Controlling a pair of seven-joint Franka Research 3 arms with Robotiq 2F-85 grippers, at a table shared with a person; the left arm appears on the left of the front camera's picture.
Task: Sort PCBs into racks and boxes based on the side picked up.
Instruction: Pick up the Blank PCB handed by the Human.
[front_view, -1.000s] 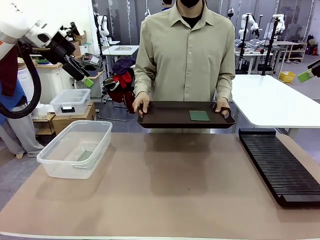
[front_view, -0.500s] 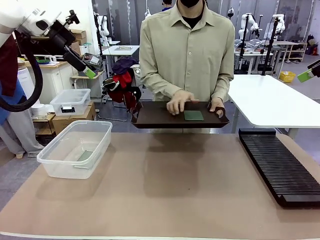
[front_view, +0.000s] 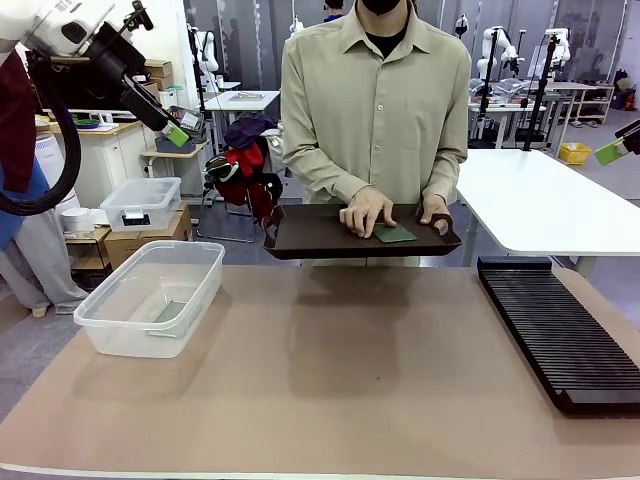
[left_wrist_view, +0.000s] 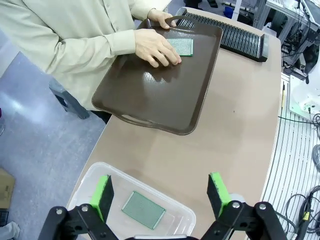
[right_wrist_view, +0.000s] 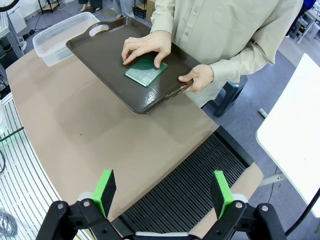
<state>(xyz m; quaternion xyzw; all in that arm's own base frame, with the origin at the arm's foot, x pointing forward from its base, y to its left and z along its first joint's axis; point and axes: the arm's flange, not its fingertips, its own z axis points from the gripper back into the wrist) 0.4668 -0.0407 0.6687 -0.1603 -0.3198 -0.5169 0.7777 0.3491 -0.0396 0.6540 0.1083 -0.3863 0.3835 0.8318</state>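
A thin green square circuit board (right_wrist_view: 145, 73) with a fine dotted grid lies on a glossy dark brown plastic tray (right_wrist_view: 102, 50). The long flat rack (right_wrist_view: 195, 185) is black, ribbed with parallel slots.

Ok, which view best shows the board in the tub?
Left wrist view, looking straight down on the PCB in the tub. Front view shows it dimly through the wall; right wrist view, too small to tell.
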